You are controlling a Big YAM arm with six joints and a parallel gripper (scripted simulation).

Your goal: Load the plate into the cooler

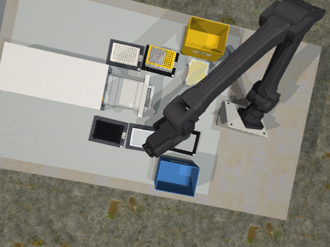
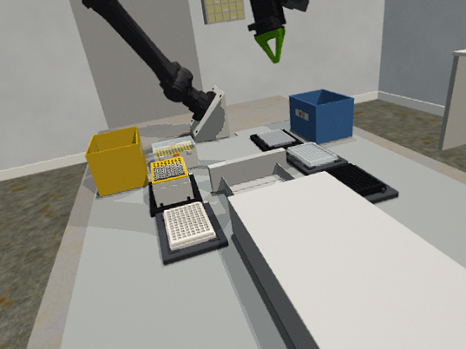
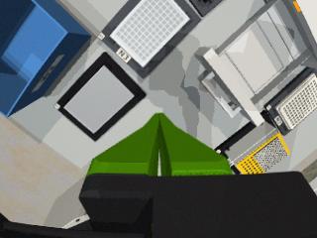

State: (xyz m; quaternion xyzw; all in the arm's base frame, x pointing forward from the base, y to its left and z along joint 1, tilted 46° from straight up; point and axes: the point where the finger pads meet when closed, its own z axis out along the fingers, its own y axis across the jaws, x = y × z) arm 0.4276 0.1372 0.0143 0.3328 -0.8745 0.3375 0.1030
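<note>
My gripper (image 2: 273,55) is shut and empty, its green fingers pressed together (image 3: 158,122). It hangs high above the bench, over the near row of nests. A white 96-well plate (image 3: 151,24) lies under a clear lid in a dark nest just ahead of the fingers; it also shows in the top view (image 1: 139,136). A second white well plate (image 1: 125,53) lies in a nest across the drawer. The near white plate's nest is labelled N3. The cooler's drawer (image 1: 127,94) stands open and empty, its bar handle (image 1: 143,96) toward the arm's base. A small amber lamp (image 3: 296,7) glows on the cooler's front.
The long white cooler housing (image 1: 50,75) lies behind the drawer. A black plate (image 1: 107,132) and a flat grey piece in a black frame (image 3: 101,95) flank the near white plate. A blue bin (image 1: 176,176), a yellow bin (image 1: 204,38) and two tip boxes (image 1: 161,57) (image 1: 196,71) stand around.
</note>
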